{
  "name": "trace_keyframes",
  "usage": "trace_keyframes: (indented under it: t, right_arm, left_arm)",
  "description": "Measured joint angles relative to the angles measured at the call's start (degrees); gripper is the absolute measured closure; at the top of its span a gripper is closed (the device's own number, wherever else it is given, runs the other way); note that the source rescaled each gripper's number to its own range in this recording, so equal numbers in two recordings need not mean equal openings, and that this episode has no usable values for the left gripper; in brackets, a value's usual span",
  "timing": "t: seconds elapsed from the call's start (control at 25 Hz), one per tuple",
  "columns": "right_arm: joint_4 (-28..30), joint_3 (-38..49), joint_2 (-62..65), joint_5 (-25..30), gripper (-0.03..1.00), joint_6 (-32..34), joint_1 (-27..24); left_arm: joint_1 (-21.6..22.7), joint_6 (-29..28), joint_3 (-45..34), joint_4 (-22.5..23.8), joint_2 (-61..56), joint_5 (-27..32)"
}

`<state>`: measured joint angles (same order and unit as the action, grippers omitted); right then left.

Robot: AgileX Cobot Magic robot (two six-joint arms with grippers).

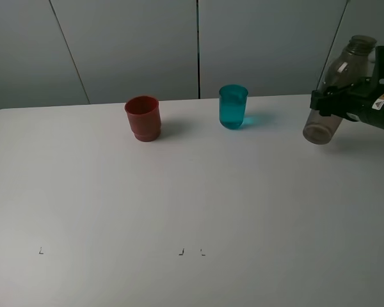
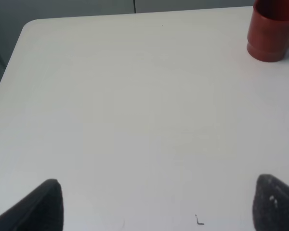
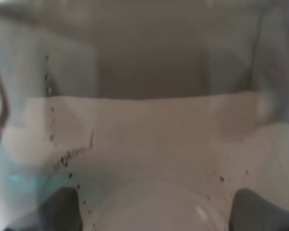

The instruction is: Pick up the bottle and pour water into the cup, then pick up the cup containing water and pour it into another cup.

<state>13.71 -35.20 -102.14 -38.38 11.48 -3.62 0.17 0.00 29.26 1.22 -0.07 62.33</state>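
The smoky clear bottle (image 1: 336, 89) hangs tilted at the far right, its open neck up and its base toward the table. My right gripper (image 1: 338, 103) is shut on the bottle's body. In the right wrist view the bottle (image 3: 144, 134) fills the picture between my right gripper (image 3: 156, 214) fingers. The teal cup (image 1: 233, 107) stands upright at the back centre, left of the bottle. Further left stands the other cup (image 1: 143, 118), which is red. My left gripper (image 2: 159, 207) is open over bare table, with the red cup (image 2: 272, 31) far ahead of it.
The white table (image 1: 179, 204) has small dark marks near its front. Its back edge meets a grey panelled wall (image 1: 134, 45) just behind the cups. The table's left corner (image 2: 31, 26) shows in the left wrist view.
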Motion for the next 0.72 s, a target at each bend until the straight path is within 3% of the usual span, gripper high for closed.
trace_keyframes:
  t: [0.44,0.72]
  right_arm:
    - [-7.3,0.0,-0.3,-0.1,0.97,-1.7,-2.8]
    - [-8.5,-0.9,-4.2,-1.6,0.97,-1.7,-2.8]
  left_arm:
    - [0.0,0.0,0.0,0.0,0.0,0.0]
    - [0.0,0.0,0.0,0.0,0.0,0.0]
